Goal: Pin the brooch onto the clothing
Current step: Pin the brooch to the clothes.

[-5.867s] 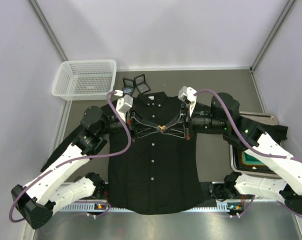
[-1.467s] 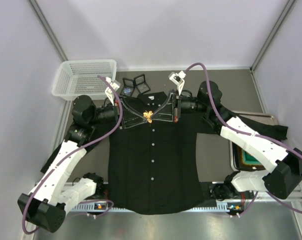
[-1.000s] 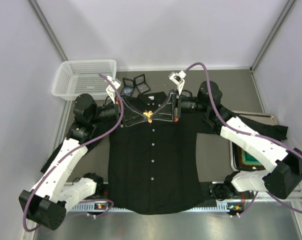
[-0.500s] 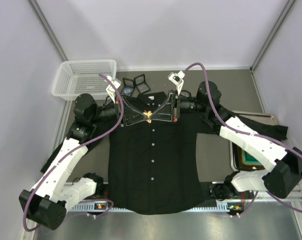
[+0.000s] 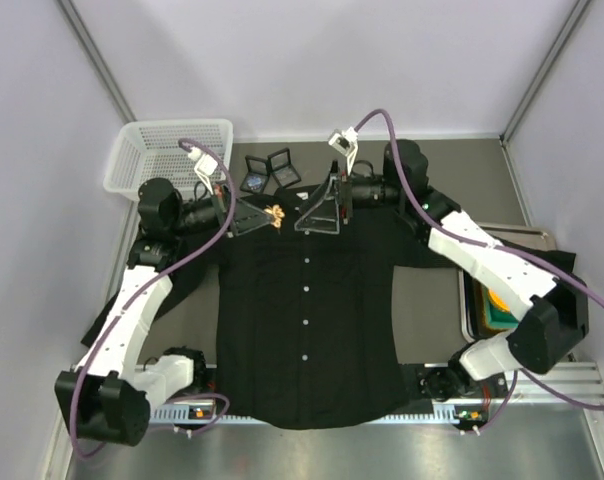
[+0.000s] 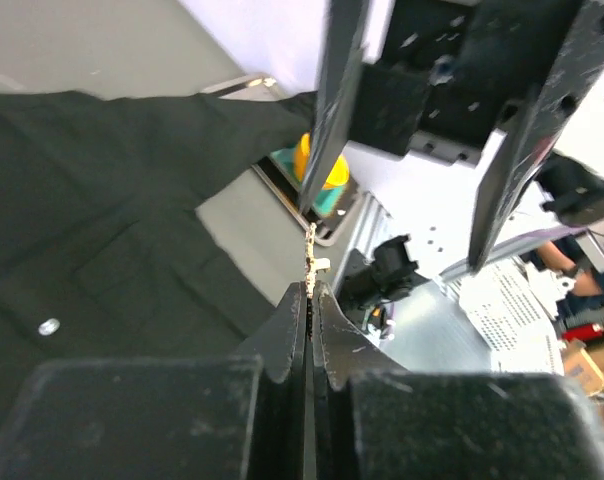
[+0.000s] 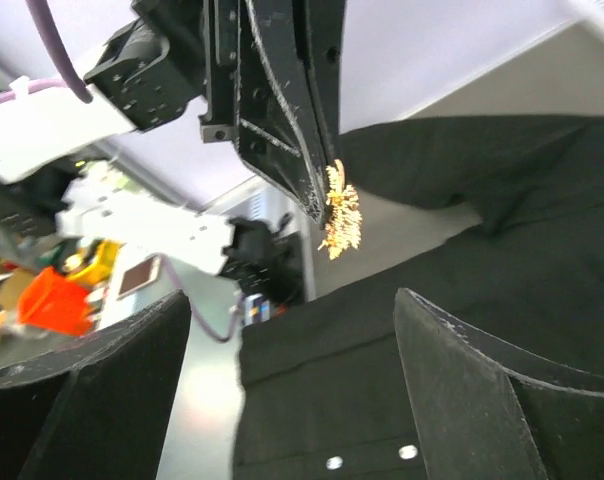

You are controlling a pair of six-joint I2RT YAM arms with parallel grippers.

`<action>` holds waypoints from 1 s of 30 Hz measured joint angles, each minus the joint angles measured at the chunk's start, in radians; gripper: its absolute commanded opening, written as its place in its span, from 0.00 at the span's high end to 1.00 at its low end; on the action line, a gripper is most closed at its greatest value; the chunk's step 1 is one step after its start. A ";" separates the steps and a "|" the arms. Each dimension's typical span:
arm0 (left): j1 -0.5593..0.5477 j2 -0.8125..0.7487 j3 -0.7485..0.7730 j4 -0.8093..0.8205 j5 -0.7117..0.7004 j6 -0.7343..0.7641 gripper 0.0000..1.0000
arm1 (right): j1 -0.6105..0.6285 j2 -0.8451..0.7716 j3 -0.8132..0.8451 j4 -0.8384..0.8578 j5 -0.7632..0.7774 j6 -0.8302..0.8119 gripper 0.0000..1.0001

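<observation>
My left gripper (image 5: 265,216) is closed right down, with no gap between the two fingers. The only thing between the tips is the brooch (image 5: 276,212), a small gold spiky piece. The left wrist view shows it edge-on, sticking out past the fingertips as a thin line. The right wrist view shows it side-on, hanging off the tip of that closed pair. It is held in the air, clear of the cloth, over the upper chest of the shirt (image 5: 307,320). That spot is just below the collar and a bit to my left of the white button row. The shirt lies flat and face up on the table (image 5: 427,300), collar at the far end and sleeves spread out to both sides. My right gripper (image 5: 312,212) is spread wide and holds nothing. Its fingers (image 7: 112,400) stand well apart at either side of the right wrist view, touching neither brooch nor shirt. It faces my left gripper from just beside the brooch, tips close to it but apart. A white basket (image 5: 167,155) and some small dark cases (image 5: 269,168) sit beyond the collar.
</observation>
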 measured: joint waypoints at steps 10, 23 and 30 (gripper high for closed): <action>0.253 0.287 -0.065 -0.001 0.087 0.055 1.00 | -0.058 0.320 0.273 -0.291 0.085 -0.591 0.34; 0.270 0.716 0.006 0.016 0.039 0.122 1.00 | 0.036 0.672 0.364 -0.353 0.294 -1.086 0.50; 0.270 0.839 0.024 0.102 0.002 0.077 1.00 | 0.061 0.744 0.386 -0.305 0.343 -1.166 0.50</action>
